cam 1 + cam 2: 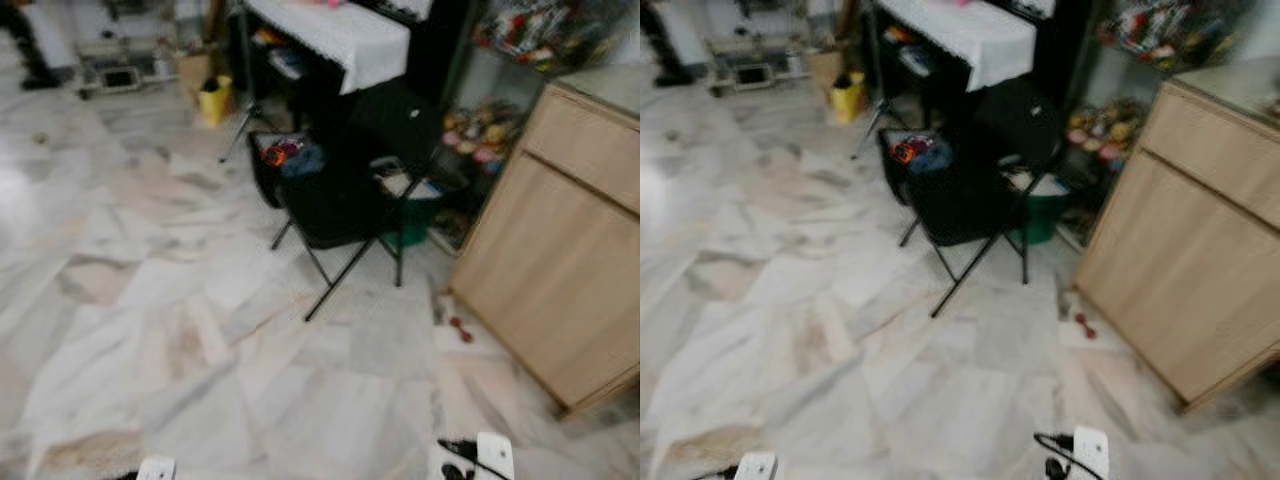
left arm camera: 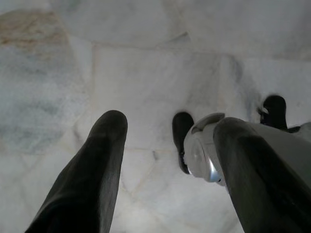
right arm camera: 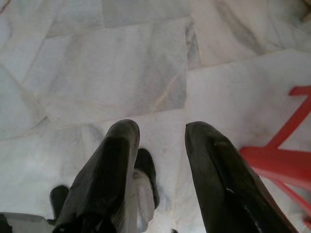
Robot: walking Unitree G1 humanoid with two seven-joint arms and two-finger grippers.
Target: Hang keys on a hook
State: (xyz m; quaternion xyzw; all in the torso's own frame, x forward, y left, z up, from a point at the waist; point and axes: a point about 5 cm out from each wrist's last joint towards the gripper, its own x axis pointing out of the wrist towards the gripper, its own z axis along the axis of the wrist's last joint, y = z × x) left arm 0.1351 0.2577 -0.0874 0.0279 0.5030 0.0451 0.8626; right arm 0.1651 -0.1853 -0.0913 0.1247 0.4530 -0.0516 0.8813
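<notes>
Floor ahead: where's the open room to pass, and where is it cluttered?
Open marble floor runs wide from the robot's feet up the left side, bordered on the right by the black folding chair. A narrower gap lies between chair and wooden cabinet. Crowded: under the cloth-covered table and around the yellow bin.

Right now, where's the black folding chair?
The black folding chair stands on the marble floor ahead in the head views, slightly right of centre, in front of the table with the white cloth and left of the wooden cabinet.
</notes>
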